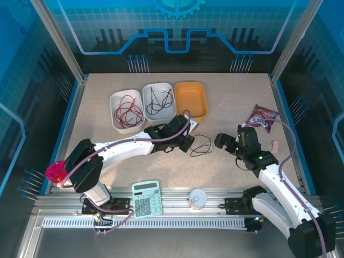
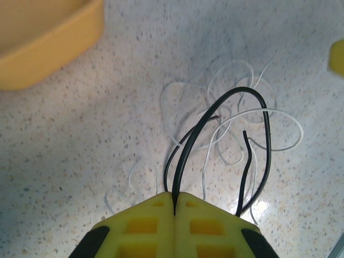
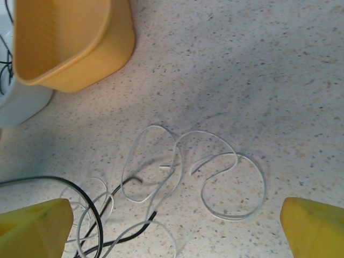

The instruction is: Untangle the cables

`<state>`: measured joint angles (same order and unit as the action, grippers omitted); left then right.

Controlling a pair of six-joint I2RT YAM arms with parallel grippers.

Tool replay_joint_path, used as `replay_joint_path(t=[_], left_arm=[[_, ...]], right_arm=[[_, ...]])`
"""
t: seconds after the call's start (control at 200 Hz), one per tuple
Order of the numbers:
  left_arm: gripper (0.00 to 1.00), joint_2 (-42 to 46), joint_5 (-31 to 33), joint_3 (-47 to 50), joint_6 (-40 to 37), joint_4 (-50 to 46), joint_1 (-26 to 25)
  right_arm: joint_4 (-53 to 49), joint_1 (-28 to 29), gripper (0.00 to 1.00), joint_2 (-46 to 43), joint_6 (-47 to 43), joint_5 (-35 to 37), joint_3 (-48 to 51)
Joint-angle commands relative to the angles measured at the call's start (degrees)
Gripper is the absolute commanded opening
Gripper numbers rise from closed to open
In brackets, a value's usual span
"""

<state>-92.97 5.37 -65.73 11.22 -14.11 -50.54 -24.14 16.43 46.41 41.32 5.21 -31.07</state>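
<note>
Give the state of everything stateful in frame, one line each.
left gripper: shut on black cable
right gripper: open, holding nothing
black cable: pinched, crossing white cable
white cable: loose on table, tangled with black cable
red cables: in left white bin
sorted black cables: in middle white bin
orange bin: empty
</note>
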Motion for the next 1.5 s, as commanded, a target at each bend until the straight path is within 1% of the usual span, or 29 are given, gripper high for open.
replay_joint_path(t=[0.0, 0.235, 0.44, 0.62, 0.725, 0.816, 0.941, 1.081, 1.226, 1.351, 1.496], left_arm=[[0.0, 2.7, 1.8, 2.2, -2.4, 3.5, -0.8], [0.0, 5.7, 3.9, 4.6, -4.9, 11.1, -1.4], [0.0, 6.3, 4.3, 4.4, -7.1, 14.0, -1.6], [0.0, 8.5, 6.1, 5.8, -11.1, 16.9, -2.5], [0.0, 10.7, 7.3, 7.3, -11.6, 19.5, -2.6], [0.0, 12.5, 7.0, 8.2, -11.9, 20.9, -2.5], [0.0, 14.1, 6.6, 8.8, -11.8, 21.2, -2.5], [0.0, 15.4, 7.6, 9.0, -11.8, 21.2, -2.6], [0.0, 16.4, 8.7, 9.1, -13.0, 21.3, -2.5], [0.0, 16.7, 10.3, 8.3, -14.6, 19.7, -2.6], [0.0, 17.4, 12.5, 8.1, -16.1, 18.9, -2.6]], right_arm=[[2.9, -0.1, 1.0, 0.3, -1.1, -3.3, 0.4], [5.5, 2.9, 1.0, 1.9, -1.8, -4.3, -0.5], [6.5, 5.9, 1.0, 5.4, -2.2, -3.3, -1.9], [7.5, 7.0, 0.95, 7.8, -2.2, -3.1, -3.2], [7.1, 7.0, 0.95, 9.2, -1.6, -1.3, -3.5], [5.7, 7.0, 0.95, 10.3, -0.8, 1.4, -3.6], [4.2, 6.9, 0.88, 12.0, -0.5, 3.5, -3.8], [3.8, 6.8, 0.79, 14.1, -0.3, 5.3, -3.6], [4.0, 5.9, 0.72, 15.8, 0.4, 5.6, -2.9], [4.2, 5.4, 0.68, 16.4, 0.5, 5.3, -2.4], [3.9, 4.7, 0.67, 16.5, 0.6, 5.2, -1.8]])
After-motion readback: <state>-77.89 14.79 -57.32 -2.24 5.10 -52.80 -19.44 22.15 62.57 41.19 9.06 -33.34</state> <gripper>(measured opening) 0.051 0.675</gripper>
